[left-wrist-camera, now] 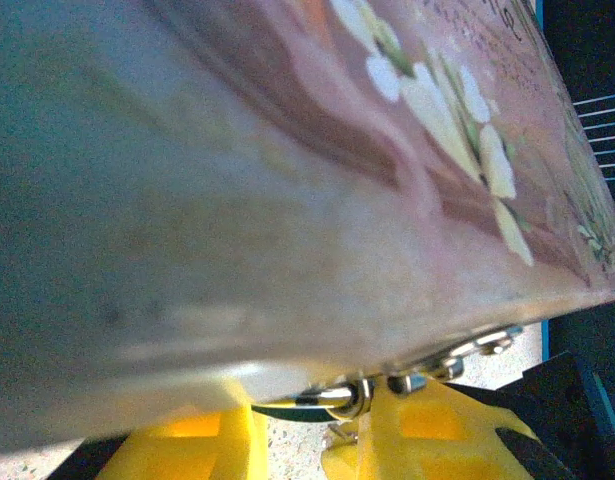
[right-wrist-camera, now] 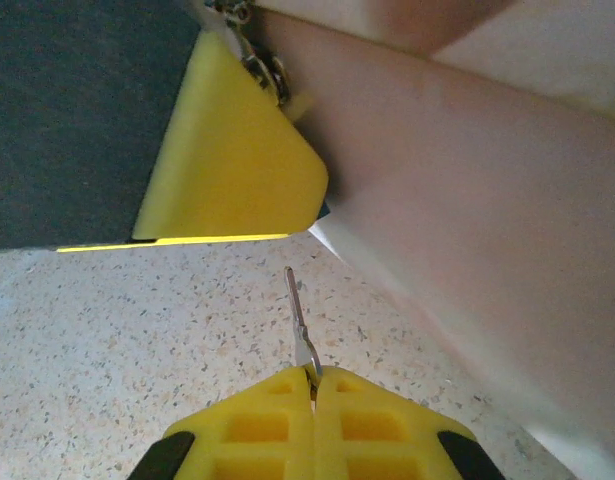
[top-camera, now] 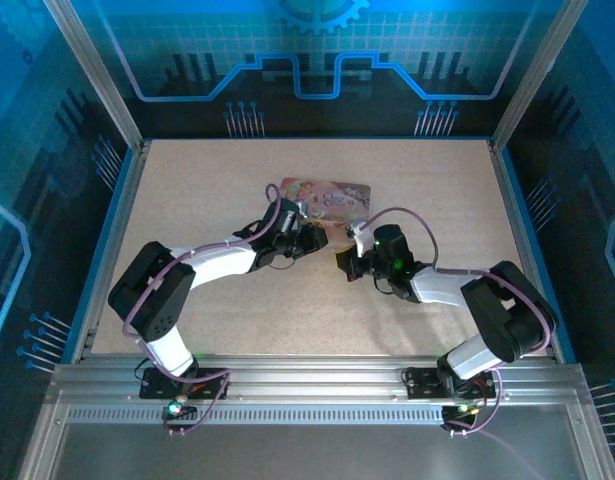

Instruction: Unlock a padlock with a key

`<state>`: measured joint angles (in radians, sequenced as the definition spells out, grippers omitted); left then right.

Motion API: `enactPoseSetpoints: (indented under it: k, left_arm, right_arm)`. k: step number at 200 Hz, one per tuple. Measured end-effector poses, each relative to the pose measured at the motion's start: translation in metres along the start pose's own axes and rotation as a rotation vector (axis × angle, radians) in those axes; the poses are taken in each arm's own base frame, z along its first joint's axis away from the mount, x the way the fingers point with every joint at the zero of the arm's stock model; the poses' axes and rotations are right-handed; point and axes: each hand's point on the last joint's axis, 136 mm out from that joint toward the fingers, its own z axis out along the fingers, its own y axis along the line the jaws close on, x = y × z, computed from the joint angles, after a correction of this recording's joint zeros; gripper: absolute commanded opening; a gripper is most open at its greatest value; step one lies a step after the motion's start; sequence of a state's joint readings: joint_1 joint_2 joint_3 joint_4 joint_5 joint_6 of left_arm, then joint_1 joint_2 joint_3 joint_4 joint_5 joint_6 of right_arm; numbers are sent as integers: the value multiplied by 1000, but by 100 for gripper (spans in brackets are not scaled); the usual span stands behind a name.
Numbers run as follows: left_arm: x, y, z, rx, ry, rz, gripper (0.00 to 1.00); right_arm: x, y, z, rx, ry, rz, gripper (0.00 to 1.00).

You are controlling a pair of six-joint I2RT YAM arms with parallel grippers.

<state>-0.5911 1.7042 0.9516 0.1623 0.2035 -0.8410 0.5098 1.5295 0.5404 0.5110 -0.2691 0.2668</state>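
Speckled table (top-camera: 317, 315), pink tin (top-camera: 332, 192) on it

the tin (left-wrist-camera: 237, 200) is pink with white flowers, the key (right-wrist-camera: 299, 320) silvery, the table (right-wrist-camera: 107, 350) speckled beige.

Tin (top-camera: 327, 195) on table (top-camera: 237, 310), padlock (left-wrist-camera: 337, 400) in left tool (top-camera: 309, 237) at tin's near edge, right tool (top-camera: 341, 262) just right, key (right-wrist-camera: 300, 320) in it.

A robotics lab cell: the speckled counter (top-camera: 317, 300) is fenced by aluminium posts (top-camera: 92, 70) and blue-lit panels (top-camera: 32, 120) (a gear graphic (top-camera: 322, 12) glows behind it), with a slotted aluminium rail (top-camera: 317, 375) along its near edge.
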Motion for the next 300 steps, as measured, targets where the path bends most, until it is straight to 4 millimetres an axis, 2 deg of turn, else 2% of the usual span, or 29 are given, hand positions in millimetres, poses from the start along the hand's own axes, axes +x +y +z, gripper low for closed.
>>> enactPoseSetpoints:
  k: [150,300]
  left_arm:
    - [0,0,0,0,0,0,18]
    - [0,0,0,-1,0,0,17]
  right_arm:
    - [2,-5,11,-17,-11,8,0]
    - [-8,-3,10,-46,-52,13,0]
